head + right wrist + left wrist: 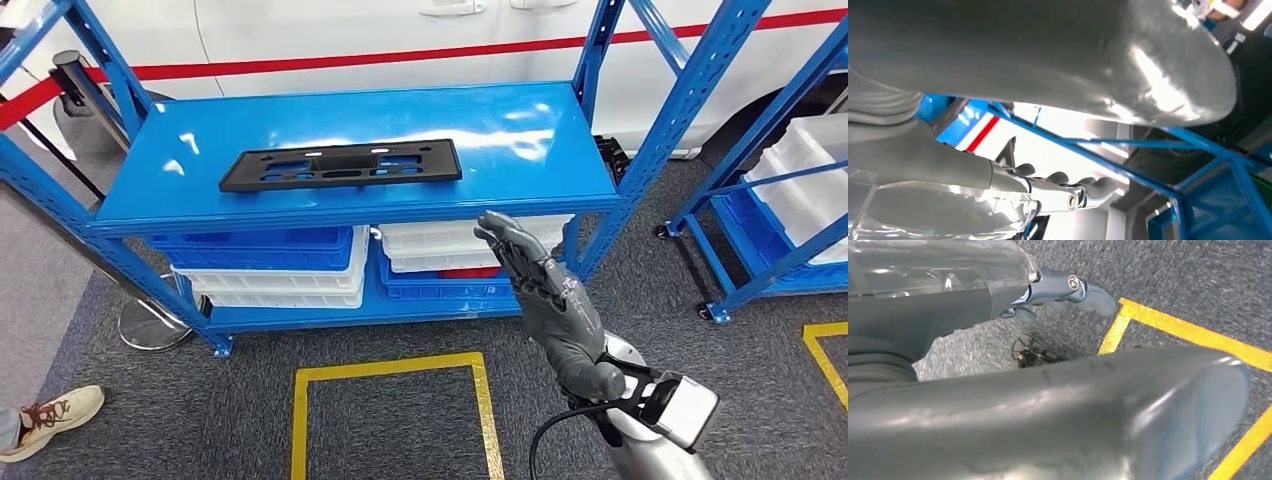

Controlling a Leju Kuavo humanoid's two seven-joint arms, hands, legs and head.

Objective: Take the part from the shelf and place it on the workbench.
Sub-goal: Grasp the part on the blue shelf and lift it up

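Head view: a flat black part (341, 165) with cut-out openings lies on the top board of the blue shelf (520, 150), left of centre. Below it, blue and white bins (290, 265) sit stacked on the lower board. The right robot hand (540, 285) is raised in front of the shelf's near edge, fingers straight and apart, holding nothing, well right of the part. A shoe (45, 420) stands on the grey carpet at the near left.

Left wrist view: the left robot hand (1058, 295) hangs over carpet and yellow floor tape (1188, 335), its fingers spread, holding nothing.

Right wrist view: the right robot hand's fingers (1083, 190) extend toward blue shelf beams.
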